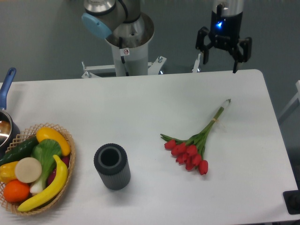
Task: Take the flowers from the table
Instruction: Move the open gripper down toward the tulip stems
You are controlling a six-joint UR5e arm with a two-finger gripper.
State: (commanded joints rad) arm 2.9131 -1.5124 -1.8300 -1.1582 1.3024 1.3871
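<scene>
The flowers (193,149) lie flat on the white counter (140,103), a little right of the middle. The red buds are bunched together toward the near side, and the thin green stems run up and to the right, ending in a pale tip. A tie holds the stems together partway along, so the bunch will probably lift as one piece if it is taken at the stems.

The hand (220,58) hangs in the air over the far edge of the counter, well apart from the flowers and beyond the stem end. Its two fingers are spread, with a clear gap between them, and they hold nothing. A blue light shines on its body. I think it is placed there to come down toward the stems, since that end is closest to it and is firmer than the buds.

A dark ribbed cylinder (112,166) stands upright left of the flowers, with its hollow top open, perhaps a vase for them. A wicker basket (69,159) with colourful fruit and vegetables sits at the left edge, and behind it a pot (5,126) with a blue handle is partly cut off.

The arm base (126,44) carries a small sticker, but it is too small to read. No other writing is visible.
</scene>
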